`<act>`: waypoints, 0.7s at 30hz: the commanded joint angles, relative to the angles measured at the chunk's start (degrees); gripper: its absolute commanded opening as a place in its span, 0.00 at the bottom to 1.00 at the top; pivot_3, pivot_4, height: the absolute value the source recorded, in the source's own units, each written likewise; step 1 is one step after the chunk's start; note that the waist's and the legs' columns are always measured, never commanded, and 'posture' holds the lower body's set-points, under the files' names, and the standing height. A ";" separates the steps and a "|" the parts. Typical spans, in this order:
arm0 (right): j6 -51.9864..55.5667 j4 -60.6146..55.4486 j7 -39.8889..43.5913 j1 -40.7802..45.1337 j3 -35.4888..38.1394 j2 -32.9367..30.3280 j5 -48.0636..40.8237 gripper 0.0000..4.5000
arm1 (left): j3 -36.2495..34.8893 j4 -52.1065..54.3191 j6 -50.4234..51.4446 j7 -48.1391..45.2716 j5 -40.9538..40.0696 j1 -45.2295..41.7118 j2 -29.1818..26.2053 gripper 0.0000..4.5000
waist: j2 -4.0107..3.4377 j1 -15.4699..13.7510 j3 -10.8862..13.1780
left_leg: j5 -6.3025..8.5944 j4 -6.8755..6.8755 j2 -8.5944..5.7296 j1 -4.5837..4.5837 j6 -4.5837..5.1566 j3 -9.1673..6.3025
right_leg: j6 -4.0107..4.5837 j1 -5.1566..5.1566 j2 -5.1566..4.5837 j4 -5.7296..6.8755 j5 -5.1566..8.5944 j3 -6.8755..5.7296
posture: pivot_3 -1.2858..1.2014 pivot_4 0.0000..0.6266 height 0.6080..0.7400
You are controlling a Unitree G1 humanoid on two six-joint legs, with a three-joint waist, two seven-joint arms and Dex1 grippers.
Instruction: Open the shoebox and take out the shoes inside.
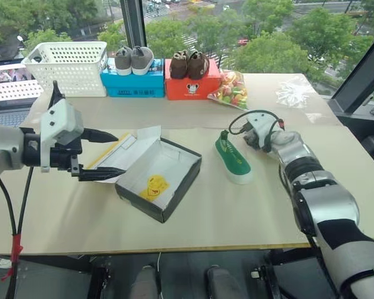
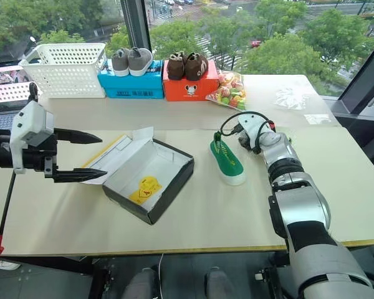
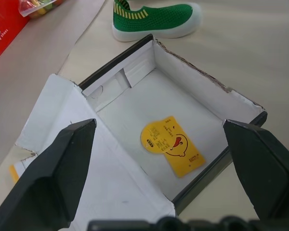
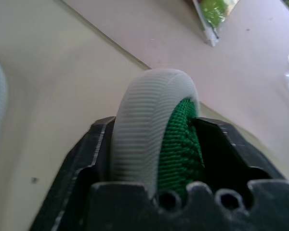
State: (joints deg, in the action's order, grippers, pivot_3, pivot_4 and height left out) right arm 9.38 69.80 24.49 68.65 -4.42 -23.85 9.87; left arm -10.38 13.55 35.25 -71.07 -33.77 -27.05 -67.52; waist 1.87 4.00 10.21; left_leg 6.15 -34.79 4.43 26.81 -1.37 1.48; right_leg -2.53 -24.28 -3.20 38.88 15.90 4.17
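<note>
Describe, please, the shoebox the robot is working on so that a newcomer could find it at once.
On the tan table, in front of the white basket, the shoebox lies open near the left gripper. Unlike the blue box and orange-red box, it has dark sides, a white interior, and a yellow duck tag.

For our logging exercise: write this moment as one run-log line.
shoebox: open, no shoes inside | one shoe: lying beside it | other shoe: at right tool | left tool: open

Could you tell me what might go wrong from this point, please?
The shoe in the right gripper is close to the other shoe lying on the table; set down carelessly, it could land on that one or tip over. The open left gripper hovers at the box lid, so a small move might shove the box.
</note>
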 commanded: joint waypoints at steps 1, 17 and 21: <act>5.00 -6.91 5.34 2.90 3.85 -0.03 -5.22 0.99 | -2.24 1.42 0.02 0.23 -0.44 -0.15 -0.72 1.00 | 0.00 0.06 0.00 | 0.00 0.00 0.00 0.00 0.00 0.00 | 0.00 -0.01 0.00 0.00 0.00 0.01 | 0.52 0.24 1.00; 22.91 -58.00 28.67 -10.54 6.23 -9.08 -21.12 0.99 | -12.04 4.30 3.56 14.44 -5.19 5.75 11.28 1.00 | -0.02 -1.52 0.01 | 0.02 -0.02 0.01 0.03 0.02 -0.01 | -0.02 0.00 0.00 0.00 0.01 -0.05 | 0.52 0.24 1.00; 31.03 -67.88 26.79 -19.36 12.01 -10.99 -27.31 0.99 | -17.53 8.92 4.69 24.29 -5.88 10.21 17.90 1.00 | 0.01 -2.41 -0.01 | 0.02 -0.09 0.01 -0.01 0.02 -0.01 | -0.03 0.09 -0.02 -0.01 -0.01 -0.07 | 0.52 0.24 1.00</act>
State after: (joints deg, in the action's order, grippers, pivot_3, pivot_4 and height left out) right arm 37.02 7.38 52.42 49.01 3.49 -33.66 -14.00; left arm -24.37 19.21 40.09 -50.24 -39.10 -17.17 -49.79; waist 1.88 1.59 10.19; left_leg 6.17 -34.93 4.44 26.81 -1.35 1.48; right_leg -2.57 -24.20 -3.22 38.89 15.88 4.12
